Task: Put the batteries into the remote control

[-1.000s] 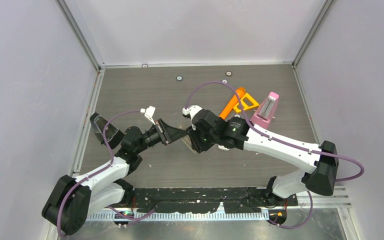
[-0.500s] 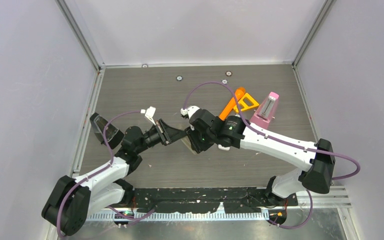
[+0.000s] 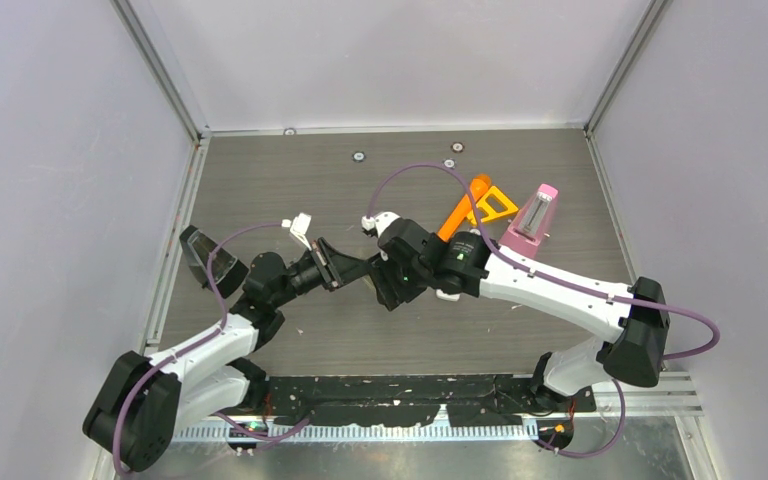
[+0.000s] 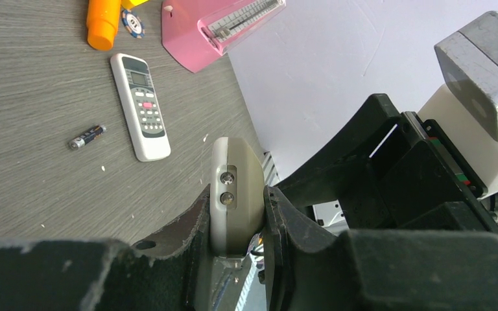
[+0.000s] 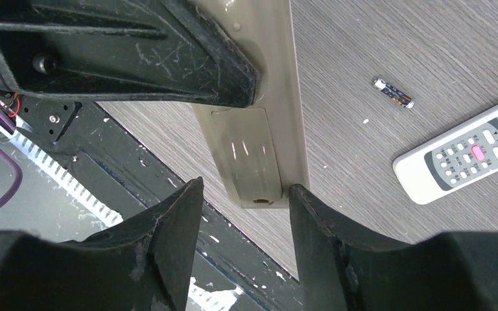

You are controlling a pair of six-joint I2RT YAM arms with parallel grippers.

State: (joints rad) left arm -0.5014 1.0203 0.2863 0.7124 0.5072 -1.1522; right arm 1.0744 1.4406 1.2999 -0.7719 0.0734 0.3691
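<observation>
Beige remote control [image 4: 237, 175] is pinched in the left gripper [image 4: 237, 208], held above the table [image 4: 32, 194]. The right gripper [image 5: 245, 194] stands spread around its end. One dark battery [image 4: 87, 137] lies beside a white remote [image 4: 140, 107].

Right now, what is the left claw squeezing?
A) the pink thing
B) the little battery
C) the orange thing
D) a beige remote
D: the left claw is clamped on the beige remote, while the little battery lies loose beside the white remote.
</observation>
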